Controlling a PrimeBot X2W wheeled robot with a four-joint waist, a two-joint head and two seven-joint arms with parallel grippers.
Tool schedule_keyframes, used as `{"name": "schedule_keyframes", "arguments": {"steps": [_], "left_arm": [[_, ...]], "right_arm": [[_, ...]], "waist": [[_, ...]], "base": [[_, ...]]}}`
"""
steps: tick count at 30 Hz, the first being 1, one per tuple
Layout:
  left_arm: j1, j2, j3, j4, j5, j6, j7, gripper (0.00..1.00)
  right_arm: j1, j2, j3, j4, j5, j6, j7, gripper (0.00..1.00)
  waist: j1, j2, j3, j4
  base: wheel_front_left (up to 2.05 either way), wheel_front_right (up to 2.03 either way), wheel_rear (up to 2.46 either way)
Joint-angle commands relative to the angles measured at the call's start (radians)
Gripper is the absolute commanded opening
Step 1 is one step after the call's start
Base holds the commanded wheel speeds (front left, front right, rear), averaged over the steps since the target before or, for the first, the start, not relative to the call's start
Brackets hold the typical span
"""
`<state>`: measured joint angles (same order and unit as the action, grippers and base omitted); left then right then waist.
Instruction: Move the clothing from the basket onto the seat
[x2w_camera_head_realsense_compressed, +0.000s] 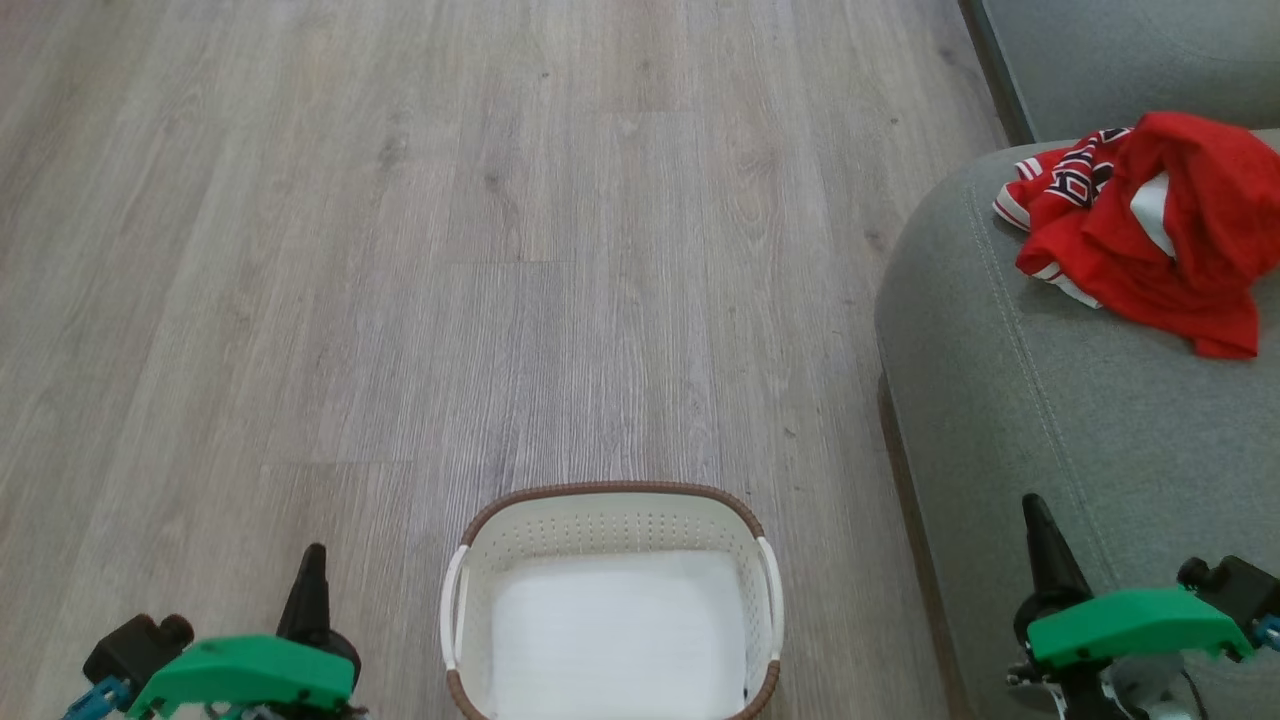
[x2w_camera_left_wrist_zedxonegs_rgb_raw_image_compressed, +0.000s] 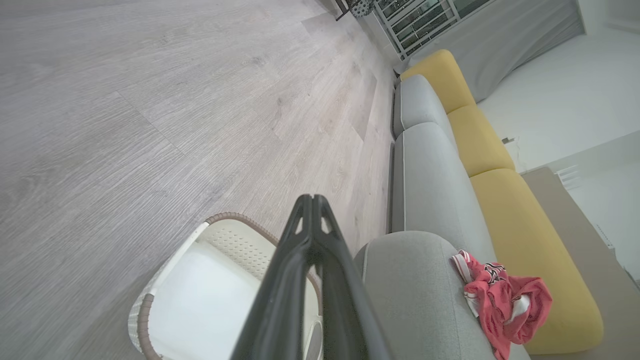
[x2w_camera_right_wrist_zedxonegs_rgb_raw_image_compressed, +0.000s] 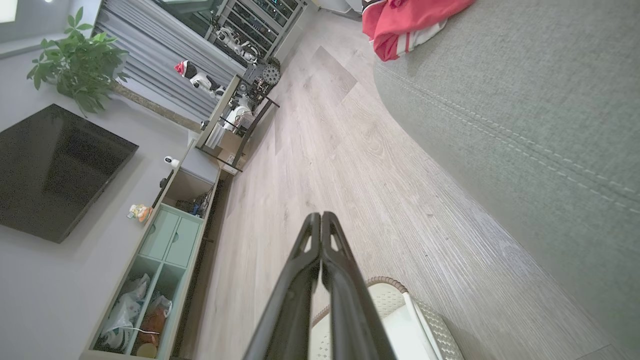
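— Where is everything lying?
— You are facing the seat (x2w_camera_head_realsense_compressed: 1050, 420) on your right. It is carrying the clothing (x2w_camera_head_realsense_compressed: 1160, 230) in a crumpled heap near its rounded corner. The basket (x2w_camera_head_realsense_compressed: 612, 492) is sitting on the floor (x2w_camera_head_realsense_compressed: 400, 250) straight ahead, showing only its white bottom.
— How is the fabric going to handle?
— Probably light, limp and slippery, so you'd be pinching a raised fold. Your left gripper (x2w_camera_head_realsense_compressed: 313, 565) and right gripper (x2w_camera_head_realsense_compressed: 1036, 525) are resting pinched shut, holding nothing.
— Any writing?
— Black-and-white lettering is showing, too crumpled for reading.
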<state>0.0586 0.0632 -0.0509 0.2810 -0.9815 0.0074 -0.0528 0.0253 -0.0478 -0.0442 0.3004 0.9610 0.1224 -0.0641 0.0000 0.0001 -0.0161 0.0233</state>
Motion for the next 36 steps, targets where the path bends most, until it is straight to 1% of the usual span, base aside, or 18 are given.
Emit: {"name": "schedule_keyframes", "arguments": {"steps": [1,36], "left_arm": [[-0.054,0.003,0.031,-0.033,-0.029,-0.013,0.006,0.0],[-0.123,-0.007,0.113,-0.034,-0.392,-0.089,0.104,0.0]], "right_arm": [[-0.061,-0.008,0.004,-0.038,0.032,0.005,0.008,0.0],[-0.105,-0.008,-0.036,-0.049,0.411,0.007,0.108,0.0]], "waist": [[0.0,-0.0001,0.001,-0.001],[0.0,-0.0001,0.012,-0.014]], "base": [[0.0,0.0,0.0],[0.0,0.0,0.0]]}}
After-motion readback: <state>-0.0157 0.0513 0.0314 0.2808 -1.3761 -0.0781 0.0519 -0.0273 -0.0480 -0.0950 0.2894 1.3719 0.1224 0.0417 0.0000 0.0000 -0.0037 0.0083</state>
